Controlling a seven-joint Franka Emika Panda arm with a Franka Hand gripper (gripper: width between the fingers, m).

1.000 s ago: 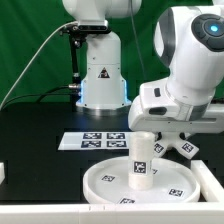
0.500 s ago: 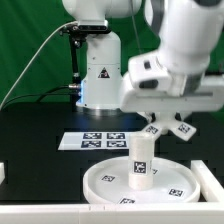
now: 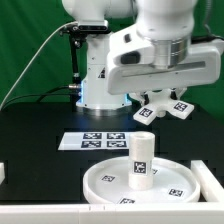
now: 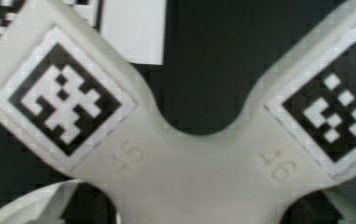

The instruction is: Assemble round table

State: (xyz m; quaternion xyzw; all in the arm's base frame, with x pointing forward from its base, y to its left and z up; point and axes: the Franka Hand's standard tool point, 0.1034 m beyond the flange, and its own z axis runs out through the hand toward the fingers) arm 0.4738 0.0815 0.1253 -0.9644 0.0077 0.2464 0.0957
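Note:
The large round disc (image 3: 105, 178) lies flat at the front of the table. The short cylindrical leg (image 3: 141, 158) stands upright on the disc's middle. My gripper (image 3: 157, 101) is shut on the cross-shaped foot (image 3: 165, 108) and holds it in the air, above and behind the leg, apart from it. In the wrist view the foot (image 4: 178, 150) fills the picture, two tagged arms spreading away from my gripper (image 4: 178, 205). The fingers are mostly hidden behind the foot.
The marker board (image 3: 100, 141) lies flat on the black table behind the disc. The robot's white base (image 3: 100, 75) stands at the back with a cable to the exterior view's left. A small white block (image 3: 3, 172) sits at the left edge.
The arm has risen and moved toward the exterior view's left, carrying the cross-shaped foot up and away from the leg. Disc and leg have not moved.

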